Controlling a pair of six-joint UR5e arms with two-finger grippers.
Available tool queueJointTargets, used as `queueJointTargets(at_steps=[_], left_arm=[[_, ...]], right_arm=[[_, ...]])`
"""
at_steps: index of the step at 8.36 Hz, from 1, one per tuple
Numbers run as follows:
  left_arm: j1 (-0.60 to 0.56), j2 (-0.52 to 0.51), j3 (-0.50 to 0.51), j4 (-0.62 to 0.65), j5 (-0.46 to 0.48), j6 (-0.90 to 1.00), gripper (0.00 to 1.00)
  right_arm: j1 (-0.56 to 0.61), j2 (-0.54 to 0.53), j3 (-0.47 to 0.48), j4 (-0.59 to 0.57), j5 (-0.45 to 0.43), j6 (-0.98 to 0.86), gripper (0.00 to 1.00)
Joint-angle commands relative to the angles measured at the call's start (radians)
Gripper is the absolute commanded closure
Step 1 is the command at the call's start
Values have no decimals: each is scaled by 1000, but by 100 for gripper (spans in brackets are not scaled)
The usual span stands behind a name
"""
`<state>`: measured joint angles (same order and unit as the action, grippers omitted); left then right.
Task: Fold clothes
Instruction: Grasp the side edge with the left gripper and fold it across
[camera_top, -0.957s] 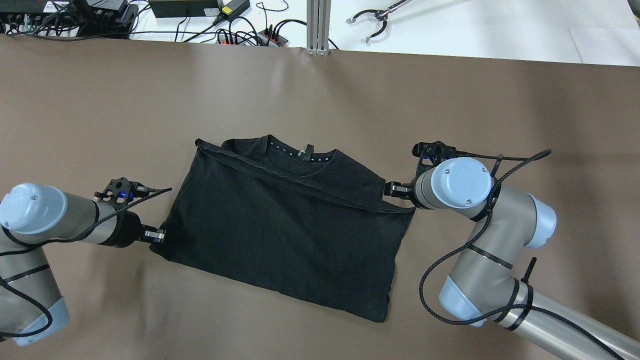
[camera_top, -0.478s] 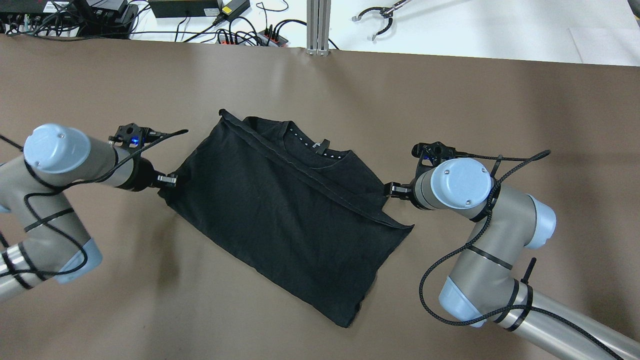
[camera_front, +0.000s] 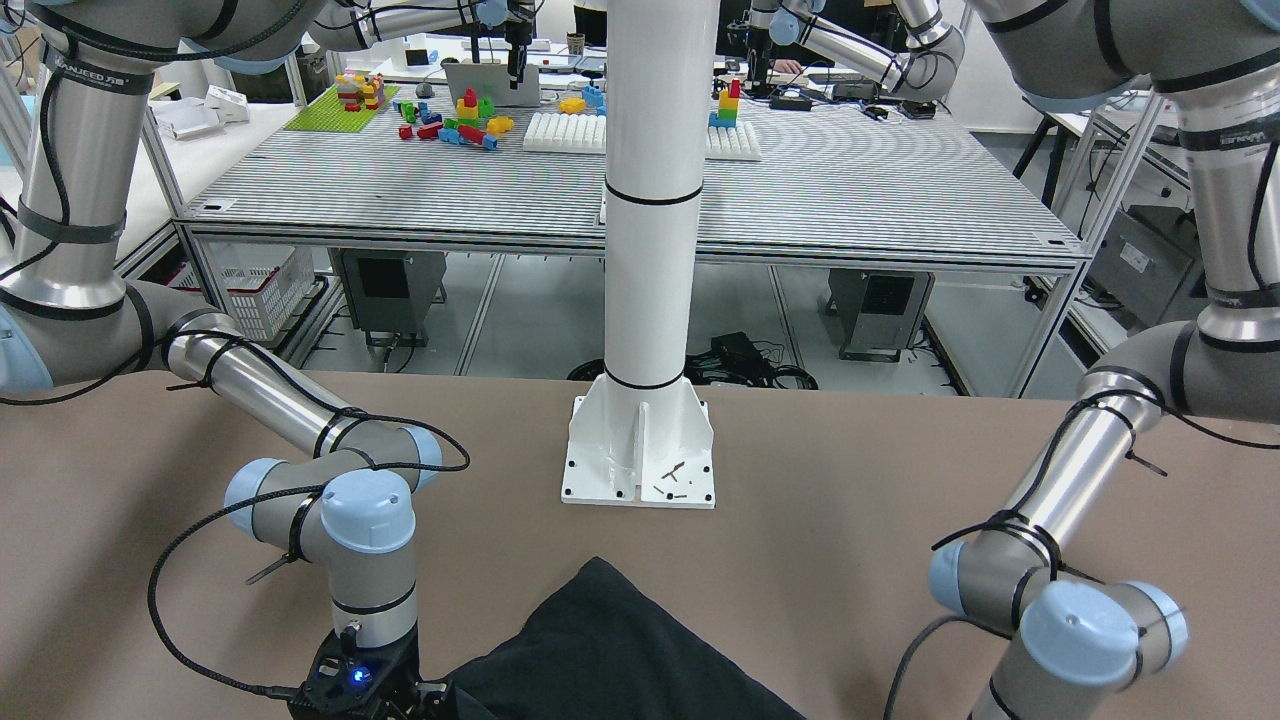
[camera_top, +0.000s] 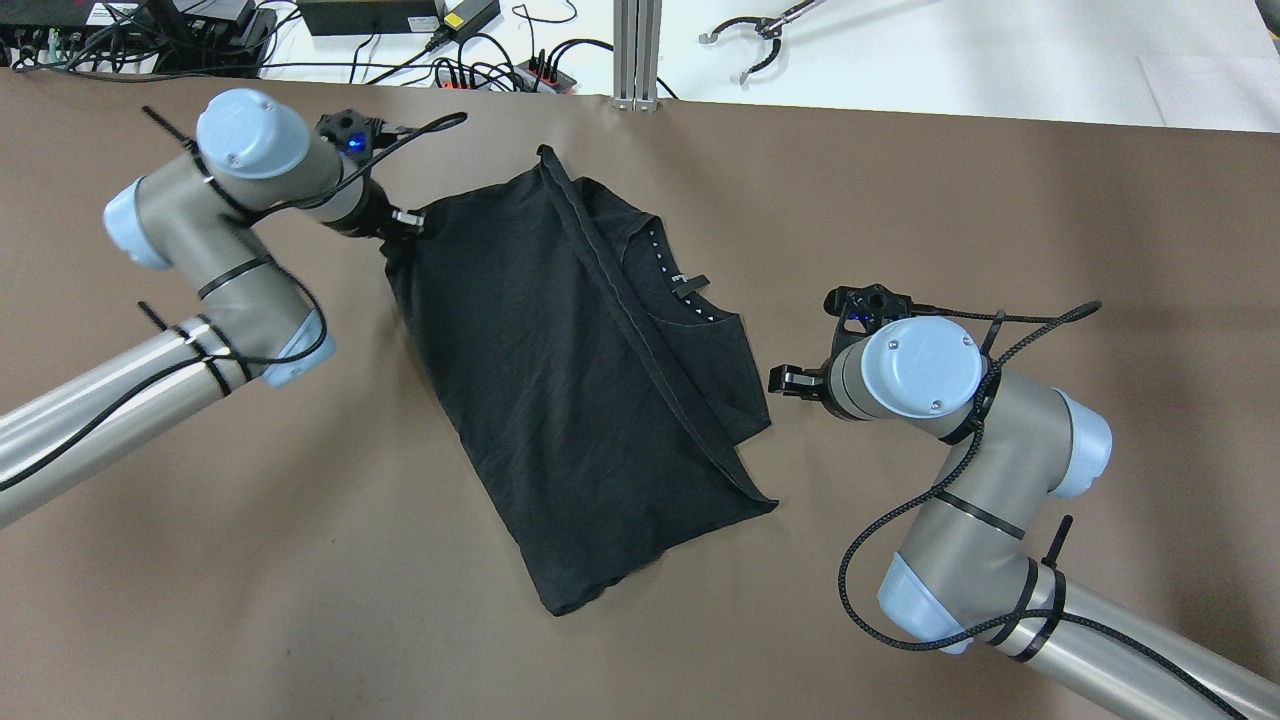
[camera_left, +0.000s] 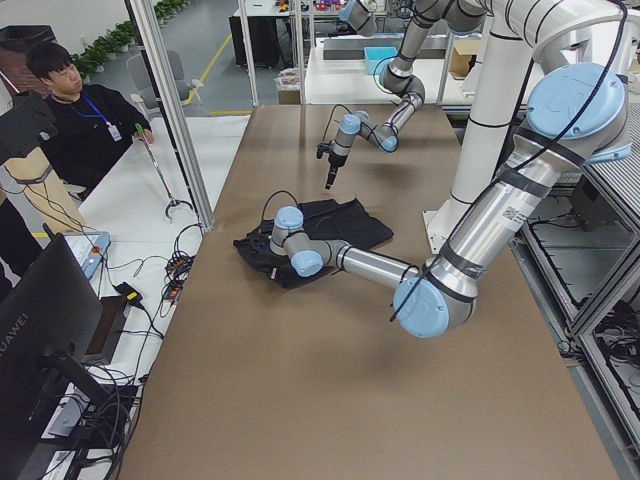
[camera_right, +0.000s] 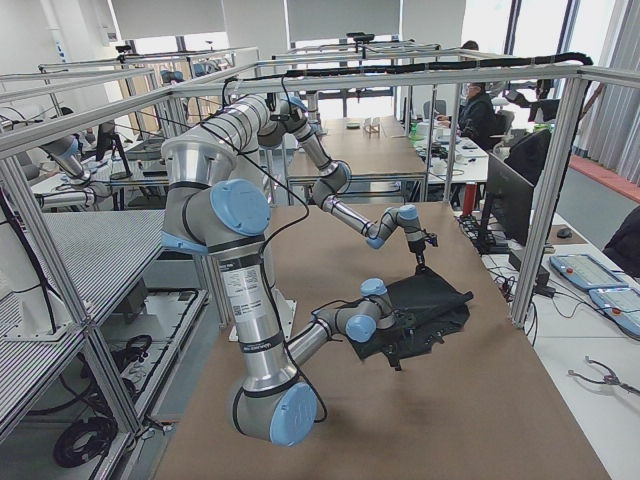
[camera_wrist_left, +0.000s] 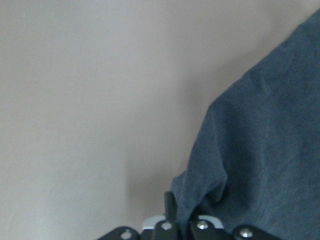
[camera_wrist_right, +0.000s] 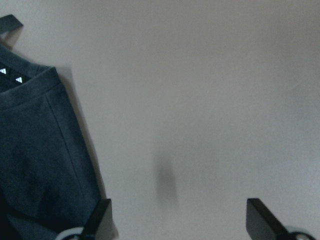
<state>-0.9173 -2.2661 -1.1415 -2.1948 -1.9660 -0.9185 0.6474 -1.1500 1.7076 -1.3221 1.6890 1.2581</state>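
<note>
The clothes are one black T-shirt (camera_top: 570, 380), folded and lying slanted on the brown table (camera_top: 1000, 200), with its collar (camera_top: 680, 280) facing right. It also shows in the front view (camera_front: 620, 650) and in the left view (camera_left: 320, 228). My left gripper (camera_top: 410, 222) is shut on the shirt's far left corner; the left wrist view shows the cloth (camera_wrist_left: 260, 150) pinched at the bottom edge. My right gripper (camera_top: 778, 380) is open and empty, just right of the shirt's edge. In the right wrist view its fingertips (camera_wrist_right: 101, 216) stand wide apart over bare table, with the shirt (camera_wrist_right: 35, 160) at the left.
The white pole's base plate (camera_front: 640, 455) stands on the robot's side of the shirt. Cables and power strips (camera_top: 480, 65) and an aluminium post (camera_top: 637, 50) lie beyond the table's far edge. A person (camera_left: 75, 115) sits off the table.
My left gripper has swung away from the robot and inward, dragging the shirt's corner, so the shirt has turned and its right corner has slid off from my right gripper. The right arm has stayed put.
</note>
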Motion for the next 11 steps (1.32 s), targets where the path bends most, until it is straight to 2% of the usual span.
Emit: queueJointTargets(at_steps=[1, 2, 5, 6, 7, 8, 9, 10, 11], left_arm=[[-6, -365, 422, -13, 71, 7, 100], [7, -416, 509, -38, 99, 9, 100], [-8, -417, 516, -56, 102, 59, 100], [-8, -415, 516, -57, 102, 69, 94], [-9, -415, 513, -60, 105, 81, 5], [-15, -412, 508, -78, 110, 81, 6], [-67, -414, 502, -77, 49, 82, 6], [-145, -405, 494, -76, -129, 114, 6], [-173, -351, 430, -74, -181, 145, 6]], right_arm=[[0, 1, 0, 0, 0, 0, 6], [0, 1, 0, -2, 0, 1, 6], [0, 1, -3, -2, 0, 0, 6], [0, 1, -3, -2, 0, 1, 6], [0, 1, -3, -2, 0, 3, 6], [-2, 3, -3, -2, 0, 6, 6], [-2, 12, -3, -2, 0, 7, 6], [-2, 24, -3, -3, 0, 9, 6], [-2, 44, -5, -3, 0, 15, 6]])
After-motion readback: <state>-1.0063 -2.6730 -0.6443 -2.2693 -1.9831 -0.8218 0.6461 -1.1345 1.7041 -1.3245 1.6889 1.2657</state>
